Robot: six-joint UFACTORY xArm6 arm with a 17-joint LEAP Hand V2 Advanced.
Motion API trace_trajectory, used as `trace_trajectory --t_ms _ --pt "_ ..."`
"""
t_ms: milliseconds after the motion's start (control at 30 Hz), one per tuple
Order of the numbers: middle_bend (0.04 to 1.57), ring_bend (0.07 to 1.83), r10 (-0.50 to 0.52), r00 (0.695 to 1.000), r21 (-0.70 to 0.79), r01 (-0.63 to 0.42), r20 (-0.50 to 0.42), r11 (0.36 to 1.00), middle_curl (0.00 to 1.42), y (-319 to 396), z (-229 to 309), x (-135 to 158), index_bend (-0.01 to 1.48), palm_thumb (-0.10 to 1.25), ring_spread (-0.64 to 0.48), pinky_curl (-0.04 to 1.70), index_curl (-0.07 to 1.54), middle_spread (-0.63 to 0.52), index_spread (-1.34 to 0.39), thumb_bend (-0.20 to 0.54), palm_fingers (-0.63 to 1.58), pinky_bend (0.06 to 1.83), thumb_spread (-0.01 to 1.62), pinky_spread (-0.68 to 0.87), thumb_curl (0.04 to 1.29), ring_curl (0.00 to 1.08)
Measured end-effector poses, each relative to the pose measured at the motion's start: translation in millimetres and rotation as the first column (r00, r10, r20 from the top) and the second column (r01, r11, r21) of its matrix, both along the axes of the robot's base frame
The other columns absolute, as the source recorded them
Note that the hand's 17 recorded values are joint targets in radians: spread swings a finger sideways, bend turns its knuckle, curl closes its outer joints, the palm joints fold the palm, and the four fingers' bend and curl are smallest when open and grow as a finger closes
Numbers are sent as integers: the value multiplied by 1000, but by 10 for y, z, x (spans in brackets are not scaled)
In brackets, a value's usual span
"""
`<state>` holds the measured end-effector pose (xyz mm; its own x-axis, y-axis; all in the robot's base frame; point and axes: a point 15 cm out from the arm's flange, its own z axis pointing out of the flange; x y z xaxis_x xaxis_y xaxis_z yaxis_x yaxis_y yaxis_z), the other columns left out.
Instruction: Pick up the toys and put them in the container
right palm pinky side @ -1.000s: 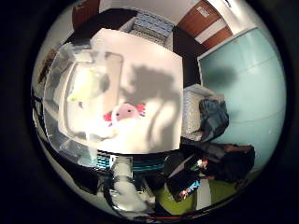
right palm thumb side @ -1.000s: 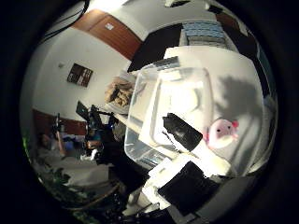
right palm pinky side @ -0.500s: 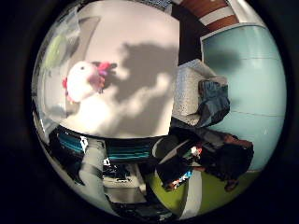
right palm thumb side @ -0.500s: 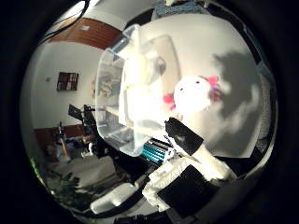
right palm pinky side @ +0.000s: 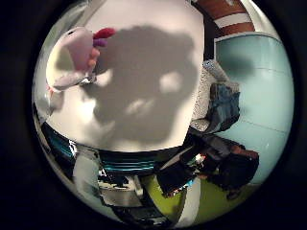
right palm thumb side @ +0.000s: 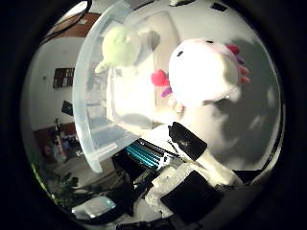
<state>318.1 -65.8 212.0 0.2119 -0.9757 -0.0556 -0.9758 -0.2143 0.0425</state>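
Observation:
A white plush toy with pink frills (right palm thumb side: 206,72) lies on the white table (right palm pinky side: 144,96), right beside the clear plastic container (right palm thumb side: 94,129). It fills much of the right thumb side palm view, so it is close under the palm. It also shows in the right little finger side palm view (right palm pinky side: 69,57). A pale green toy (right palm thumb side: 120,46) lies inside the container. My hand (right palm thumb side: 187,163) hovers over the plush with its fingers relaxed, a black fingertip (right palm thumb side: 187,139) short of the toy. It holds nothing.
A grey armchair with a dark bag (right palm pinky side: 219,103) stands past the table's edge. Beyond it lie the floor and a green patch with dark things (right palm pinky side: 216,168). Room furniture shows behind the container (right palm thumb side: 67,144).
Both views have shifted as the hand came down toward the table. The white plush now looks much larger and nearer the palm. The toys and container lie where they were.

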Motion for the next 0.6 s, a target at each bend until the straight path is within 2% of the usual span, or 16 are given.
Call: trace_trajectory --t_ms 600 --pt "200 345 41 996 11 -41 -73 999 324 165 -522 168 159 666 195 287 265 7 -394 -20 149 435 1128 426 392 238"
